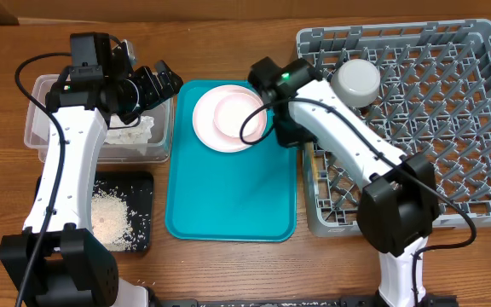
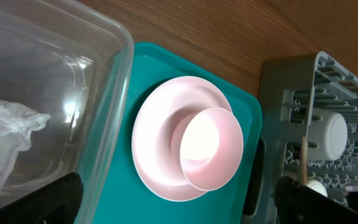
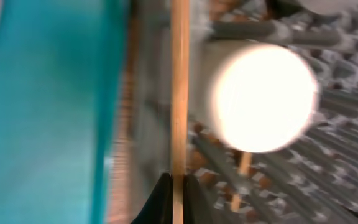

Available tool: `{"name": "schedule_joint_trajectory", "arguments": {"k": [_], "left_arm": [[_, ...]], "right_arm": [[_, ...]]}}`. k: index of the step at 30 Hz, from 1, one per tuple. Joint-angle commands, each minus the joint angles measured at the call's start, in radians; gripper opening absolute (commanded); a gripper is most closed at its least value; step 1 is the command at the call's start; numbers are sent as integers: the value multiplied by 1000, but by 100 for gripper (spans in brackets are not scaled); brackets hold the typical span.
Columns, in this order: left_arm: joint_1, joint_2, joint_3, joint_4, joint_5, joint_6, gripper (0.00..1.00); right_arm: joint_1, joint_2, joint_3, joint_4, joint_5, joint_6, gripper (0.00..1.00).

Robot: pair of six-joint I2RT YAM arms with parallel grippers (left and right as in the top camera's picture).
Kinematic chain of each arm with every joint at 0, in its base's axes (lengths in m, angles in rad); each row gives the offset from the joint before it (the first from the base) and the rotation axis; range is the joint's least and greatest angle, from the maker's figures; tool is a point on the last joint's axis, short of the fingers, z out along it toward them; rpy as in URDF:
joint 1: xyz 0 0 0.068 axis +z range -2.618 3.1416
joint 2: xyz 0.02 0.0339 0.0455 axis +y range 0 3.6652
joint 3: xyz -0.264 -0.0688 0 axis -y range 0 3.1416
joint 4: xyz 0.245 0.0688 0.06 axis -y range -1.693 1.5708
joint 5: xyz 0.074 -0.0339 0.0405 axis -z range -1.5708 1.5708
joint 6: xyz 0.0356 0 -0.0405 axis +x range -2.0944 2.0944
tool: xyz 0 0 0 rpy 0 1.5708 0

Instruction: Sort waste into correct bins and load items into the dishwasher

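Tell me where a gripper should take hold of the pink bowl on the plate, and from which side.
Grip the pink bowl by its rim, one finger inside and one outside, probably coming from above. It rests open side up on the pink plate, off-centre toward the grey rack, so the thin lip is exposed there. Its smooth round wall looks too wide to span.

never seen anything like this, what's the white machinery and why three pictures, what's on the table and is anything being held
Two white robot arms work at a wooden table. One picture looks down from above; the other two come from cameras on each wrist. On the teal tray sits a pink plate with a pink bowl on it. A clear tub holds tissue, a black tray holds rice, and a grey dish rack holds a pale bowl. The right gripper pinches a wooden chopstick. The left gripper looks open, holding nothing.
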State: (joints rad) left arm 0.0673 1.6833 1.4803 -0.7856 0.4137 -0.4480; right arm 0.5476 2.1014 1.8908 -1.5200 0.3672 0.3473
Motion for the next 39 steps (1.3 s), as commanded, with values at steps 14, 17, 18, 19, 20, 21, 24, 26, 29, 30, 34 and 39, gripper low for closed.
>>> {"name": "schedule_joint_trajectory", "arguments": {"k": [14,17,18,19,20,21,24,26,29,30,34,39], "left_arm": [[-2,-8,26,0,-6,7,100],[-2,-8,26,0,-6,7,100],[-2,-8,26,0,-6,7,100],[-2,-8,26,0,-6,7,100],[-2,-8,26,0,-6,7,100],[-2,-8,26,0,-6,7,100],[-2,-8,26,0,-6,7,100],[-2,-8,26,0,-6,7,100],[-2,-8,26,0,-6,7,100],[-2,-8,26,0,-6,7,100],[-2,-8,26,0,-6,7,100],[-2,-8,26,0,-6,7,100]], "right_arm": [[-166,-104,27,-101,66,-8,4],[-198,-104,27,-119,66,-8,4],[-207,-104,27,-124,66,-8,4],[-218,-104,26,-126,66,-8,4],[-229,-104,23,-129,66,-8,4],[-238,-104,20,-131,66,-8,4],[-266,-104,0,-132,66,-16,4],[-280,-104,-20,-131,66,-42,4],[-297,-104,-51,-124,66,-69,4],[-302,-104,-58,-121,66,-80,4],[-312,-104,-87,-95,59,-90,4],[-312,-103,-114,-72,58,-90,4]]}}
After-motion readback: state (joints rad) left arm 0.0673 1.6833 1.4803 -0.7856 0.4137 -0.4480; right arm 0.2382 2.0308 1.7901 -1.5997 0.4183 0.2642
